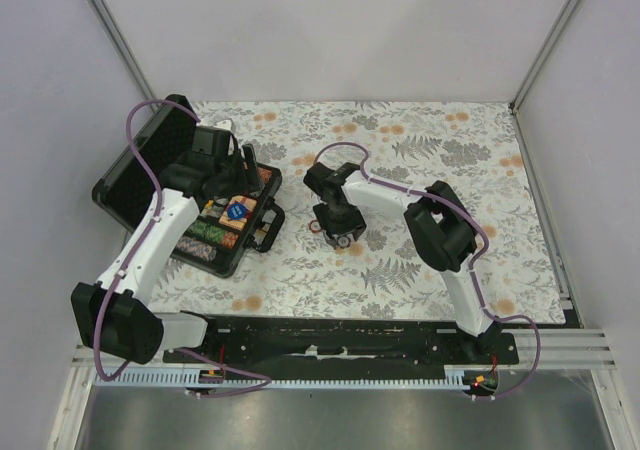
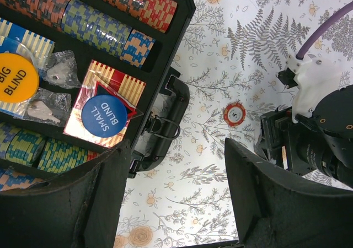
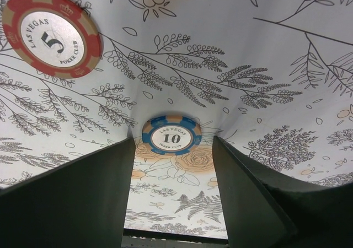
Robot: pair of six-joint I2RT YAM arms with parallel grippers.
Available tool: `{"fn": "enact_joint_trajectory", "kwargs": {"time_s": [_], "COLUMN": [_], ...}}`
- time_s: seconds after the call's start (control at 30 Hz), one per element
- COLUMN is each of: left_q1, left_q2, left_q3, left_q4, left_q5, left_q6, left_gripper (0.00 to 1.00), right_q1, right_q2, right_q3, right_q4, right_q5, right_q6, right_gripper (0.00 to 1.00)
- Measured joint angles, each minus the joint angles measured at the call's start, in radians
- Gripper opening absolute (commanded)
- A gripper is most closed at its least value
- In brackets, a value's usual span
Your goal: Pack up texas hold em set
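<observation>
At the left of the floral tabletop (image 1: 430,270) a black case (image 1: 140,185) is seen lying open, with its lid raised on the far left side. Rows of striped poker chips (image 2: 110,22) are packed in its compartments. An orange BIG BLIND button (image 2: 16,78) is set in the middle compartment. Two small clear bags (image 2: 58,71) are tucked beside it, one with what seems to be a key inside. A blue SMALL BLIND button (image 2: 103,116) is rested on the red-orange card box (image 2: 126,87). The left claw (image 2: 174,160) is poised above the handle edge of the case, its fingers apart and nothing gripped.

Further right, on the bare tabletop, a red 5 chip (image 3: 52,34) is found lying flat. Near it, a blue 10 chip (image 3: 171,134) is framed between the fingers of the right claw (image 3: 172,143). These fingers are spread apart and lowered close to the tabletop, and the chip is touched by neither.
</observation>
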Motion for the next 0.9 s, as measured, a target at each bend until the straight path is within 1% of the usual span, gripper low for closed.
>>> {"fn": "enact_joint_trajectory", "kwargs": {"time_s": [0.33,0.47,0.63,0.73,0.9], "left_q1": [0.0,0.0,0.0,0.0,0.0], "left_q2": [0.007,0.015,0.019,0.019,0.019], "left_q3": [0.0,0.0,0.0,0.0,0.0], "left_q4": [0.002,0.002,0.003,0.003,0.004], "left_q5": [0.0,0.0,0.0,0.001,0.003], "left_q6": [0.0,0.0,0.0,0.0,0.0], "left_gripper": [0.74,0.74,0.74,0.74,0.74], "right_q1": [0.0,0.001,0.004,0.004,0.004], "right_q2": [0.006,0.006,0.006,0.006,0.004], "right_q3": [0.009,0.005,0.005,0.005,0.005], "right_q4": [0.002,0.015,0.027,0.027,0.027], "right_q5": [-0.001,-0.018,-0.023,-0.024,-0.018], "right_q6": [-0.039,-0.079,-0.105,-0.11,-0.107], "right_gripper": [0.65,0.58,0.44,0.42,0.42]}}
